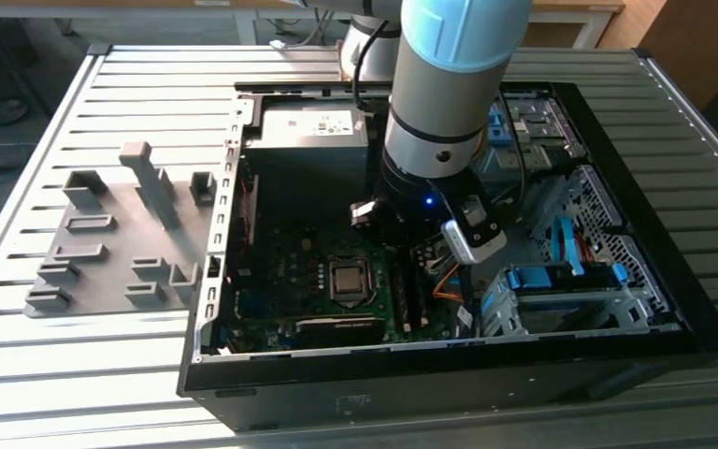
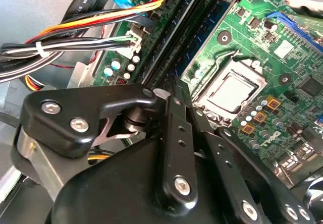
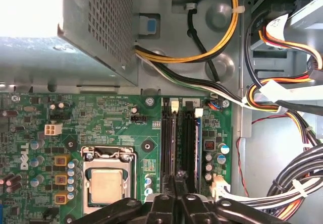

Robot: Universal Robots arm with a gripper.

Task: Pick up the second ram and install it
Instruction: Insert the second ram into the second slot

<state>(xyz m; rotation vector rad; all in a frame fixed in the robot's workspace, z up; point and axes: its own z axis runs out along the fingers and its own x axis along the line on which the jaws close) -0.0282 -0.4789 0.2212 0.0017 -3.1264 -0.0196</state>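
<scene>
Exterior view, arm: the gripper [image 1: 384, 224] is hanging low inside the open case [image 1: 658, 309], over the motherboard [image 1: 287, 281] and just beyond the CPU socket [image 1: 349, 278] toward the exterior view's right.
Exterior view, fixture: the grey fixture [image 1: 109, 245] is lying on the slatted table [image 1: 85, 374], right beside the case on the exterior view's left.
Second wrist view, tool: you are looking along the gripper [image 2: 166, 95], whose jaws are drawn narrow, nearly together. I cannot tell whether anything thin is pinched between them.
Second wrist view, stick: a blue-green board is standing on edge in the memory slots [image 2: 171, 37]. I am taking it for the second ram [image 2: 204, 32], though it could be the other stick.
Second wrist view, hazard: the bundled cables [image 2: 75, 30] are running near the far end of the slots, so you should be keeping the linkage off them.
First wrist view, alignment: the gripper [image 3: 174, 181] is sitting over the slot bank [image 3: 169, 138], between the socket [image 3: 107, 181] and the second ram [image 3: 198, 138]. You should be holding the jaws parallel to the slots.
First wrist view, seating: you should be pressing straight down and evenly along the stick's length, watching that the white end clips [image 3: 174, 104] are closing at both ends.
First wrist view, risk: any tilt is likely to be seating one end only.
</scene>
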